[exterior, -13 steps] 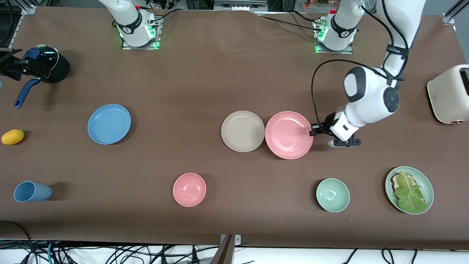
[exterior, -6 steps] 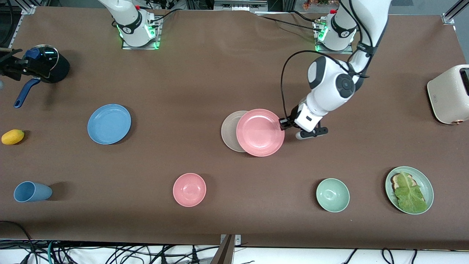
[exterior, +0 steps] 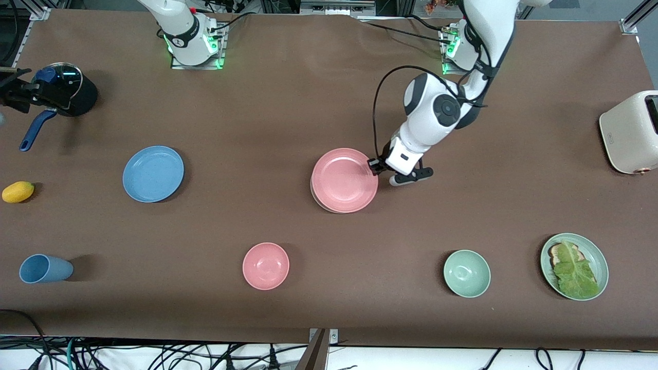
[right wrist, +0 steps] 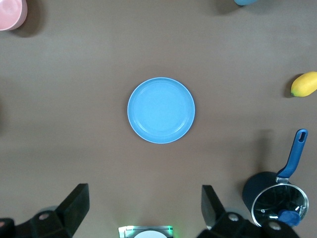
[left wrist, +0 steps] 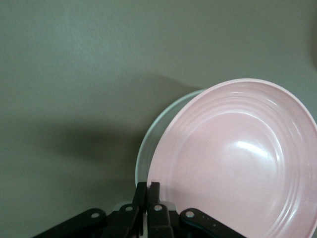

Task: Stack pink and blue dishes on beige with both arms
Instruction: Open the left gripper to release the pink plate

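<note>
Front view: blue plate (exterior: pixel 153 173) lies flat toward the right arm's end of the desk, under the high right claw (right wrist: pixel 143 210), fingers apart. Pink plate (exterior: pixel 344 179) covers the beige plate (exterior: pixel 323 204) mid-desk, its rim pinched by the left claw (exterior: pixel 374 166).

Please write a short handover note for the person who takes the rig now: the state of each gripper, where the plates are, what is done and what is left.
Left gripper: shut on the rim of the pink plate, which is over the beige plate, not released.
Right gripper: open, holding nothing, high over the blue plate.
Blue plate: alone on the table toward the right arm's end, untouched.
Done: pink brought above beige.
Left: release pink, then pick up blue and stack it on top.
</note>
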